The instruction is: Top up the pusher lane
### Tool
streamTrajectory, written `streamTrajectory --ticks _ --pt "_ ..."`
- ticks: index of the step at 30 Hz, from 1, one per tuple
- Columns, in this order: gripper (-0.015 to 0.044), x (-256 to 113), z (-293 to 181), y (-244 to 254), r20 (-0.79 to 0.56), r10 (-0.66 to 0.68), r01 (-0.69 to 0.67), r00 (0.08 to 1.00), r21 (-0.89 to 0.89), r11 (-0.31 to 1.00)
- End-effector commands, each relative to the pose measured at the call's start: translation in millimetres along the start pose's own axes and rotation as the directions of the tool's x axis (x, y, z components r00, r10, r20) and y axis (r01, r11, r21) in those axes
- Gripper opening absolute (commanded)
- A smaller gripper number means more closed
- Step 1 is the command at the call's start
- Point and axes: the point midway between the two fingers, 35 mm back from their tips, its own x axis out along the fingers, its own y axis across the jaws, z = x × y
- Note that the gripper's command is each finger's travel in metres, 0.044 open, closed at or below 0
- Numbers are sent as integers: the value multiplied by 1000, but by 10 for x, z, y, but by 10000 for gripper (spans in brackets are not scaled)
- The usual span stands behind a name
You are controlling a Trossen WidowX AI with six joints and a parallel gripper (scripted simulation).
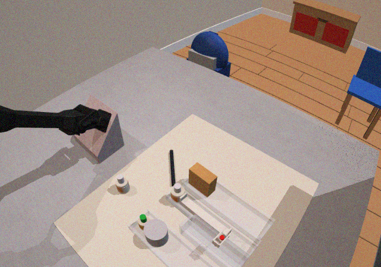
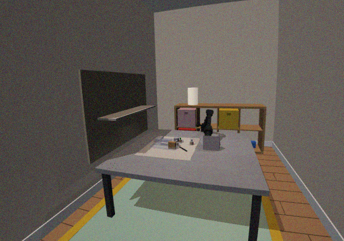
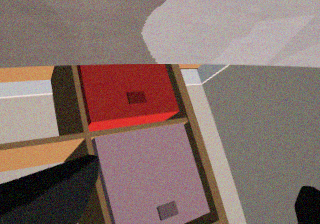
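Note:
A loose jar (image 1: 122, 185) (image 2: 191, 142) with a pale cap and an orange-brown lower part stands upright outside the lanes. A matching jar (image 1: 177, 193) stands at the front end of the clear-walled sprung lane, with a white strip running back behind it to a small white part with a red dot (image 1: 221, 237). The pusher plate and front stop are too small to make out. A green-capped jar (image 1: 142, 220) (image 2: 180, 140) stands at the neighbouring lane's front. My gripper (image 3: 199, 183) is open in the wrist view, with nothing between its fingers, away from both white-capped jars. Its fingers are unclear in the top and exterior views.
A grey cylinder (image 1: 156, 232) stands by the green-capped jar. A brown box (image 1: 202, 179) (image 2: 172, 144) stands beside the sprung lane's front. A black stick (image 1: 172, 167) (image 2: 183, 148) lies before the lanes. A grey block (image 1: 114, 139) (image 2: 211, 142) stands off the cream mat (image 1: 196, 134), near the arm (image 1: 33, 119) (image 2: 207, 121).

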Motion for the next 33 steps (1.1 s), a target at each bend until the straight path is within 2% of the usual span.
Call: streamTrajectory --ticks 1,4,10,14,18,24,29,33 --pt "426 4 5 -14 2 -2 2 1000 7 1000" --pt "440 62 83 -219 32 -29 25 999 106 994" --pt "440 170 387 -923 149 -117 41 982 437 899" --pt "440 137 771 -1484 286 -170 -73 943 675 734" --pt "440 -28 1165 -2066 432 -222 -262 874 804 533" --pt "440 -490 1692 -2815 629 -269 -570 729 776 268" --pt "440 -983 2065 -3253 763 -257 -770 593 631 93" --pt "440 -1422 2319 -3495 845 -209 -868 491 496 -33"
